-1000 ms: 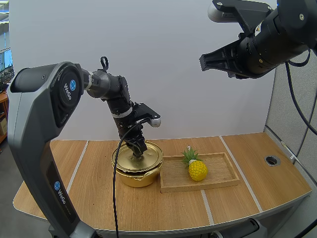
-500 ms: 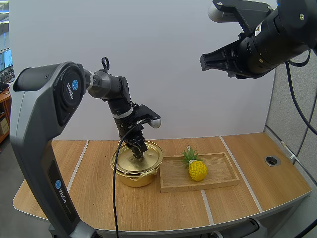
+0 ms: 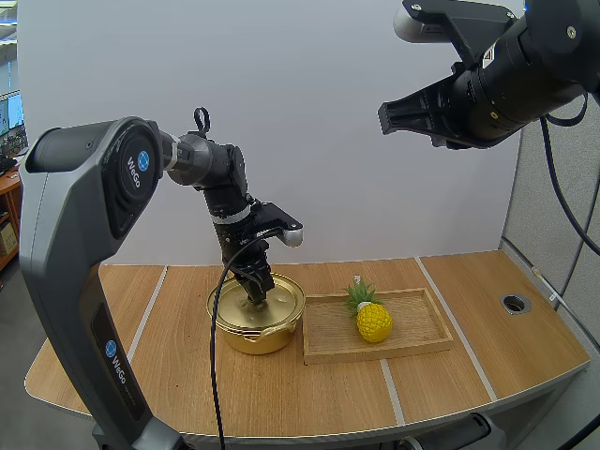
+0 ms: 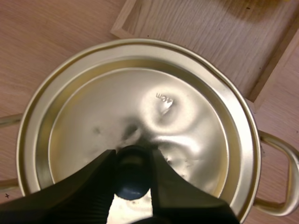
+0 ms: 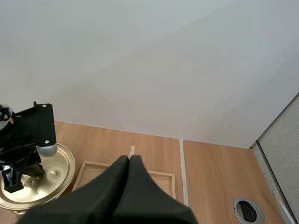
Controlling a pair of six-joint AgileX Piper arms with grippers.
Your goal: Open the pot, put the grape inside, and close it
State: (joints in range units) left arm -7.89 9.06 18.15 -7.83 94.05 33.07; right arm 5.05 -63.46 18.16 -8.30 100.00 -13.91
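Left gripper [image 4: 133, 163] pinched on the lid's knob [image 4: 132, 185], with the right gripper [image 5: 130, 158] shut on nothing, high over the table [image 3: 469, 281].
The left fingers [image 4: 96, 184] stood only a knob's width apart, their ribbed faces pressed to the dark knob on both sides. The gold lid [image 4: 140, 102] lay over the gold pot [image 3: 255, 339], shiny and slightly dented near its middle. Just beside the pot, to its right, sat a wooden tray [image 3: 375, 354] carrying a yellow toy pineapple [image 3: 374, 322] with a green crown — no grapes. Farther right and well above, the right fingers lay together as one dark wedge.
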